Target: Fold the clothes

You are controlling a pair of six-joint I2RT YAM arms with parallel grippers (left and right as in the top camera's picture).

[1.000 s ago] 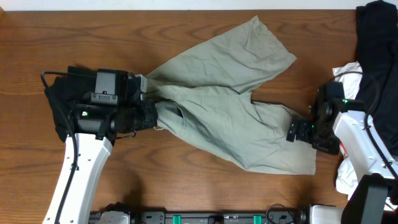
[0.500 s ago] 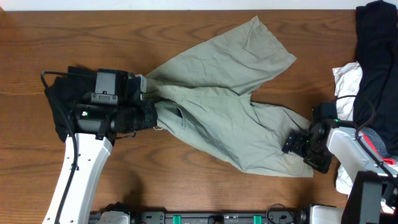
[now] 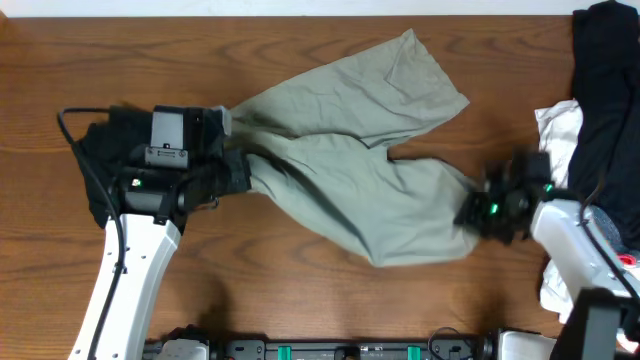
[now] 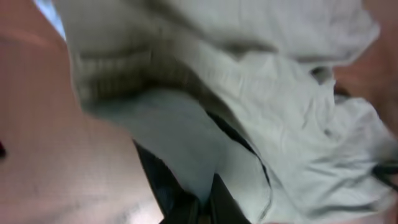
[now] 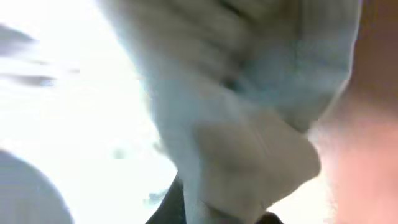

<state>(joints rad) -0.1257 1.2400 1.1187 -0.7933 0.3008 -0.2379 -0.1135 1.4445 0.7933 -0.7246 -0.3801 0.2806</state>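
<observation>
Your left gripper (image 3: 238, 172) pinches the khaki shorts (image 3: 340, 150) at 9 o'clock. Your right gripper (image 3: 472, 213) pinches their leg at 4 o'clock.

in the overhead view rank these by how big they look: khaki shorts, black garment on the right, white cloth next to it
1. khaki shorts: clearly the largest.
2. black garment: smaller, but cut off by the picture's edge.
3. white cloth: the least showing; it is partly hidden, so its full size is unsure.
</observation>
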